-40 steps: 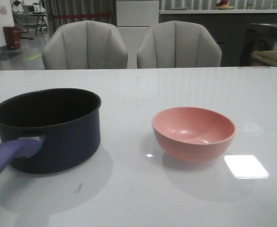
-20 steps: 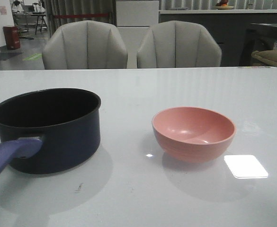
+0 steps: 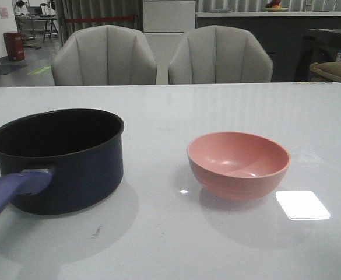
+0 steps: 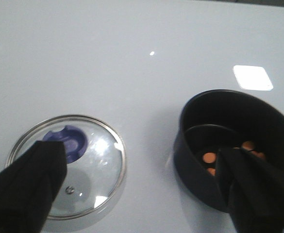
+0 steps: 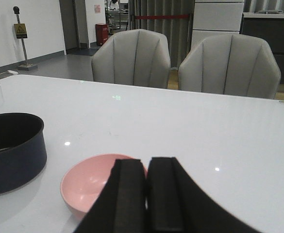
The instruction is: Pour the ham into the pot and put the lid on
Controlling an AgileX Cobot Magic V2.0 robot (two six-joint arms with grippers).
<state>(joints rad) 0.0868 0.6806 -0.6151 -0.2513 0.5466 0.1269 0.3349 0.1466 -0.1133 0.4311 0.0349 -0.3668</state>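
One step left, by the look of it: ham (image 4: 208, 157) already in the pot (image 4: 239, 145), lid (image 4: 69, 165) flat on the table (image 4: 132, 63).
Left gripper (image 4: 146, 194) spread wide, lid under one finger, pot under the other. Right gripper (image 5: 146, 194) pressed closed, empty, short of the pink bowl (image 5: 91, 187). Lid likely rigid, breakable, rim slick; best grasped at the blue knob (image 4: 66, 143).

Pot (image 3: 65, 160) left of pink bowl (image 3: 238, 164)
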